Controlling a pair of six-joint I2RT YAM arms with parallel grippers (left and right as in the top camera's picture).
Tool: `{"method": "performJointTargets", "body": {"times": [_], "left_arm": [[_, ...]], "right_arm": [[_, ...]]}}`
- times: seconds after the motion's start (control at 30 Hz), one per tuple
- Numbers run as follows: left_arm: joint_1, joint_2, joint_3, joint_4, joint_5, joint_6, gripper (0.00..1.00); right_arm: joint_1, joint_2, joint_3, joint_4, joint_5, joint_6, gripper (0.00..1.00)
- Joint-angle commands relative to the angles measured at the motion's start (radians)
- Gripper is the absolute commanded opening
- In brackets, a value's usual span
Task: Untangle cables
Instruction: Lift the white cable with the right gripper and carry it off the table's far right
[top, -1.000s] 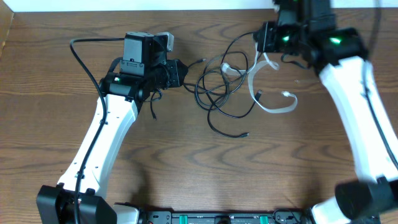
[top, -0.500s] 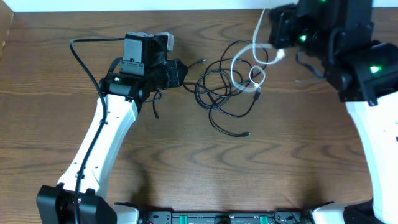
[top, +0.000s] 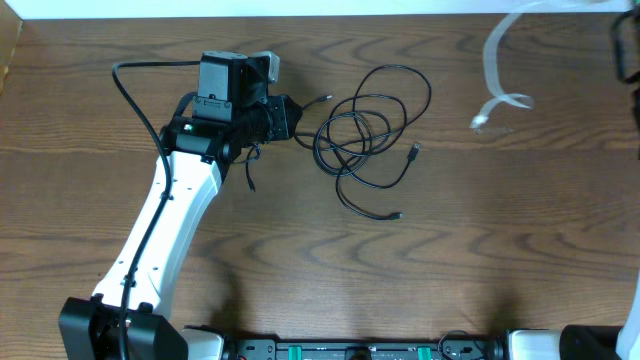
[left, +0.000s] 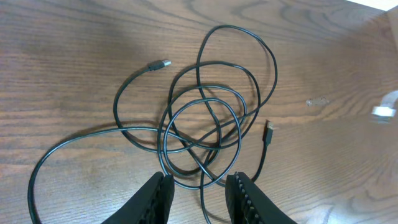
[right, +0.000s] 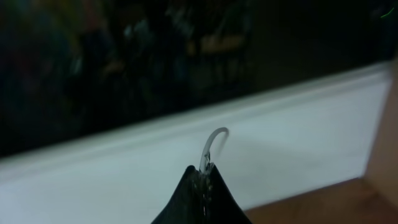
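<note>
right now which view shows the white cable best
Overhead: most of the white cable shows, lifted and blurred, top right. Right wrist shows only a short arc pinched in the right fingers; left wrist, a blurred bit at its right edge.

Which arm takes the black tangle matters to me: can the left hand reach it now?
Probably yes: the left hand sits at the edge of the black cables, fingers part open well above the table; the white cable is well away.

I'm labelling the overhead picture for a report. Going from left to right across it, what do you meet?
Left arm → left gripper → black cables → white cable, blurred, near the right edge.
</note>
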Motion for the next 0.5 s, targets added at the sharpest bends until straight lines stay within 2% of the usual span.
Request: {"method": "performJointTargets", "body": {"times": [0.0,0.27,0.47], "left_arm": [[0.002,-0.007,0.009,0.005,-0.007,0.014,0.33],[0.002,-0.007,0.009,0.005,-0.018,0.014,0.33],[0.002,-0.007,0.009,0.006,-0.033,0.014,0.33]], "right_arm": [[-0.069,0.061,0.014,0.068,0.023,-0.034,0.01],[-0.187,0.3,0.014,0.267,0.045,-0.034,0.01],[-0.256,0.55,0.014,0.515,0.079,-0.034,0.01]]}}
